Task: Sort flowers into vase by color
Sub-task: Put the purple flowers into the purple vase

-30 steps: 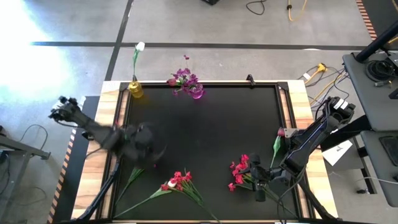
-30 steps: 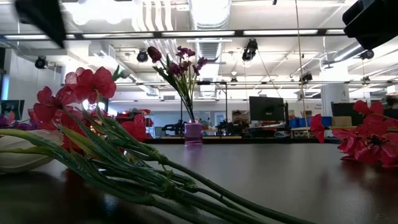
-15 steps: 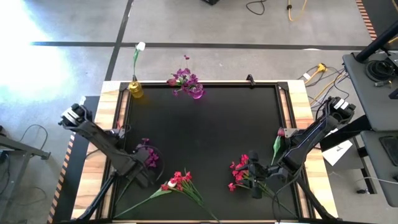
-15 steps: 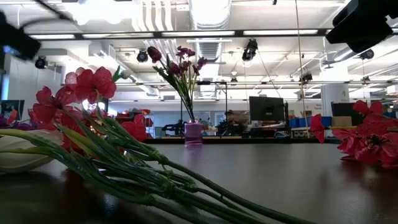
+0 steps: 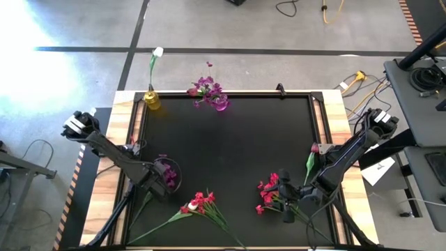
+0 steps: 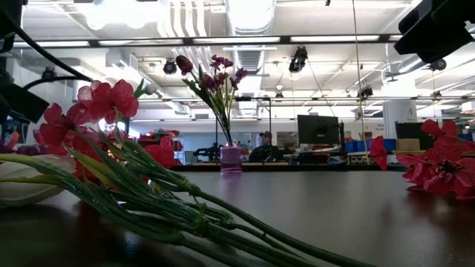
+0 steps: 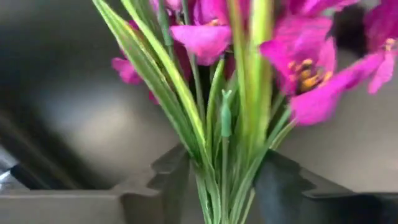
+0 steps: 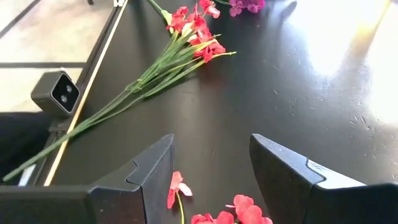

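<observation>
left tool (image 5: 162, 180) grips purple spray (image 7: 249, 74) by stems.

purple spray (image 5: 168, 174) at 8 o'clock, stems between the left gripper's (image 5: 159, 181) fingers; red spray (image 5: 198, 203) lying at 6; second red cluster (image 5: 268, 192) at 5; pink bud (image 5: 314, 148) at 3.

purple-magenta flowers (image 7: 298, 68) fill the view — their green stems (image 7: 224, 162) bunch together and pass down between the left gripper's (image 7: 222, 186) two dark fingers (image 7: 286, 186).

A lab: exposed ceiling ducts (image 6: 249, 22), monitors (image 6: 318, 130), floor cables (image 5: 327, 10)
</observation>
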You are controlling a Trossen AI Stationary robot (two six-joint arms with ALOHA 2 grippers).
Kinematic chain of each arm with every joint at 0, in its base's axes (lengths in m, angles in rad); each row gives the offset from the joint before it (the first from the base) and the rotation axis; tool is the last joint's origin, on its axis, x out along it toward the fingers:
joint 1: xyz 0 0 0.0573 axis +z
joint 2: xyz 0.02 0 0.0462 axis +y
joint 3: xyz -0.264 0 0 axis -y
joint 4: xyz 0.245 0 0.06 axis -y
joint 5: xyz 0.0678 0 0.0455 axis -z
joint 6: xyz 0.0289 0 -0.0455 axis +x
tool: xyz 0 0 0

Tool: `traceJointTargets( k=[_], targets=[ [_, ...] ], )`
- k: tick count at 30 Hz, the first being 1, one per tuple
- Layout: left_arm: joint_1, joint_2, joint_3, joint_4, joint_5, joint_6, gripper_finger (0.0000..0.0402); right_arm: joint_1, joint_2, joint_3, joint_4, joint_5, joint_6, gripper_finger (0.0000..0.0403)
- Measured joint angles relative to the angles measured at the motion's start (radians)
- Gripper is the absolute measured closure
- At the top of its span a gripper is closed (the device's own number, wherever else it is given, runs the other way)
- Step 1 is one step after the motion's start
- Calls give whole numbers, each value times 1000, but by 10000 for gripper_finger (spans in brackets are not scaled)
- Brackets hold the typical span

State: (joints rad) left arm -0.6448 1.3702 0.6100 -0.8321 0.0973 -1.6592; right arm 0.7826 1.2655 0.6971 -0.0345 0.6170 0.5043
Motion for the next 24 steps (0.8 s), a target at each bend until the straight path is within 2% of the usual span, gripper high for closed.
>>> traceJointTargets(
  k=[4,5,7,11,15,18,20,24],
  targets=[
    [0,-30,-15,35,-46,-3,344,0,0,0,-14,1,-65,202],
    [-2,-42,-9,22,-107,-3,368,-1,0,0,-14,1,-71,202],
    [3,-78,28,15,-258,2,389,-5,0,0,-13,-11,-65,202],
    [0,-145,137,25,-566,114,375,-25,0,0,22,-12,-126,202],
    [1,-168,263,88,-905,371,387,-74,12,1,143,45,-178,202],
    [2,-153,326,261,-1057,687,395,-117,38,1,241,29,-239,202],
    [10,-137,350,426,-1089,898,394,-146,66,1,325,16,-273,202],
    [43,-67,349,818,-1070,1250,390,-197,132,1,503,-83,-331,202]
  ],
)
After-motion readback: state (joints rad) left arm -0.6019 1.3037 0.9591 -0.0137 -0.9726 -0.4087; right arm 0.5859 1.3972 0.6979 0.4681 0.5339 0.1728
